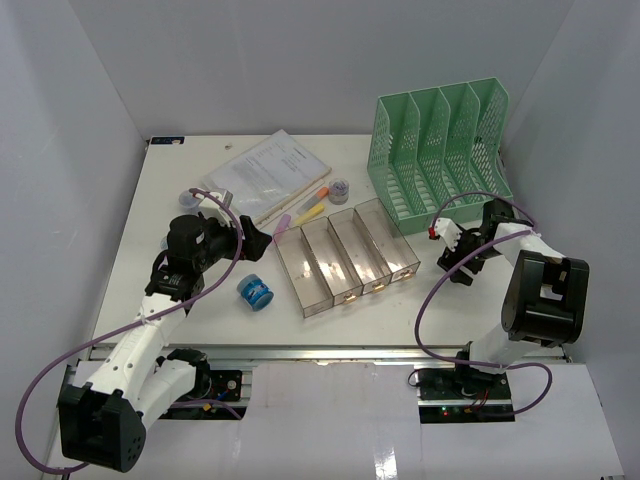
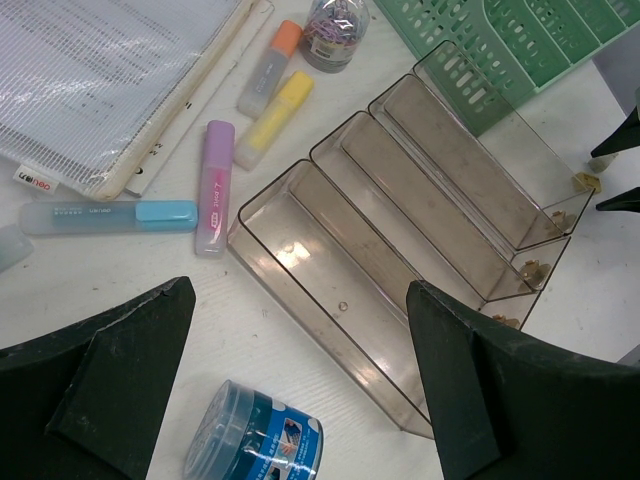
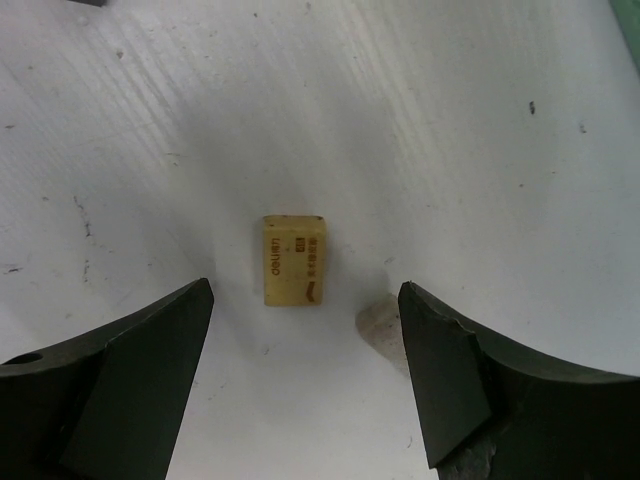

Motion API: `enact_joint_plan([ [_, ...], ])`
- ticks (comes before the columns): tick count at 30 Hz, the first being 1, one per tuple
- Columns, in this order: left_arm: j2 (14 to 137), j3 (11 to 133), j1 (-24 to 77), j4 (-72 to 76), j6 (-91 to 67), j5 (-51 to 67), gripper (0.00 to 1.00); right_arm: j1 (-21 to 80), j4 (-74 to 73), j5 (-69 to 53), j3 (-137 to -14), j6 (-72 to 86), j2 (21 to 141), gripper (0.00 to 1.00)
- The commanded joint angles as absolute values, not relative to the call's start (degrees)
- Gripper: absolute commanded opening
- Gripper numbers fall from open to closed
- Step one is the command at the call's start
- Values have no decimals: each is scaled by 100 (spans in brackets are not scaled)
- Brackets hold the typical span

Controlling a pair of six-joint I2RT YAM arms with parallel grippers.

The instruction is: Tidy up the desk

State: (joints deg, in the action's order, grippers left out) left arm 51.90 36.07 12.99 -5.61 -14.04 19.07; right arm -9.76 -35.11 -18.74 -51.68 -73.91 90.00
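The white desk (image 1: 130, 230) carries scattered stationery. In the right wrist view a small yellow eraser (image 3: 294, 259) lies flat on the desk (image 3: 480, 150). My right gripper (image 3: 304, 285) hangs open over it, its fingertips just short of the eraser on either side and not touching it. In the top view the right gripper (image 1: 445, 250) sits right of the clear four-compartment tray (image 1: 345, 255). My left gripper (image 2: 300, 286) is open and empty above the tray's near corner (image 2: 400, 250) and a blue round jar (image 2: 255, 435).
A mint-green file rack (image 1: 440, 145) stands at the back right. A mesh document pouch (image 1: 265, 175) lies at the back. Purple (image 2: 213, 187), yellow (image 2: 273, 118) and orange (image 2: 268, 68) highlighters, a blue-capped tube (image 2: 110, 215) and a clip jar (image 2: 335, 30) lie behind and left of the tray.
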Motion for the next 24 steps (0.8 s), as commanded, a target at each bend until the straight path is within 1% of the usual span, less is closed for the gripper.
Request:
enact_joint_plan([
  [1, 5089, 3832, 1319, -554, -1432, 2013, 98, -1002, -3129, -2003, -5213, -7479, 8956, 79],
  [4, 5086, 3835, 1325, -554, -1424, 1998, 98, -972, -3124, -2071, -5222, -7508, 9069, 77],
  [9, 5094, 3823, 1327, -560, -1417, 1962, 98, -951, -3209, -2134, -5253, -7521, 9240, 65],
  [15, 5098, 3830, 1326, -563, -1415, 1960, 98, -956, -3321, -2145, -5135, -7680, 9237, 44],
  [17, 5105, 3824, 1327, -563, -1423, 1960, 98, -958, -3322, -2152, -5094, -7666, 9214, 35],
  [18, 5111, 3819, 1327, -563, -1424, 1960, 98, -954, -3331, -2171, -5085, -7655, 9194, 33],
  [24, 5106, 3814, 1327, -563, -1424, 1951, 98, -956, -3648, -2462, -5150, -7452, 8786, 24],
])
